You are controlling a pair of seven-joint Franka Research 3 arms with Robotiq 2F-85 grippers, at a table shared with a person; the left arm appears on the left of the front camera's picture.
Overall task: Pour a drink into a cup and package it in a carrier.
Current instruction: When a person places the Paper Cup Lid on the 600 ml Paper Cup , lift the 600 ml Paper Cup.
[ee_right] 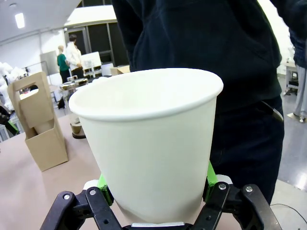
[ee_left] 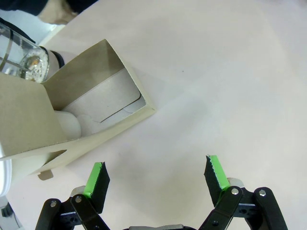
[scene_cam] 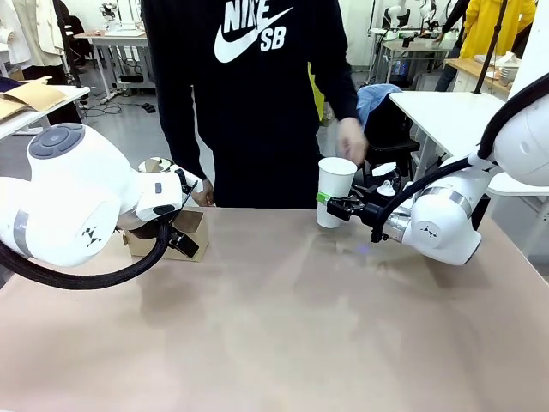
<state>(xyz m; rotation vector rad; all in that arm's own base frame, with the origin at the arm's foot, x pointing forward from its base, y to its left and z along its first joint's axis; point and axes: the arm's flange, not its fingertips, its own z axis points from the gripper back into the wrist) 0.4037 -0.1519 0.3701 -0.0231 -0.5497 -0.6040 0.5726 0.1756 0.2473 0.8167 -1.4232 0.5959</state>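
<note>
My left pincer hangs wide open and holds nothing, over the bare table just beside the brown carrier, which has something white and round inside it. My right pincer is squeezed onto the middle of the tall white cup, which is upright with no lid. Farther off, the glass carafe stands behind the carrier, and a person in a black top stands across the table with one hand up behind the cup
</note>
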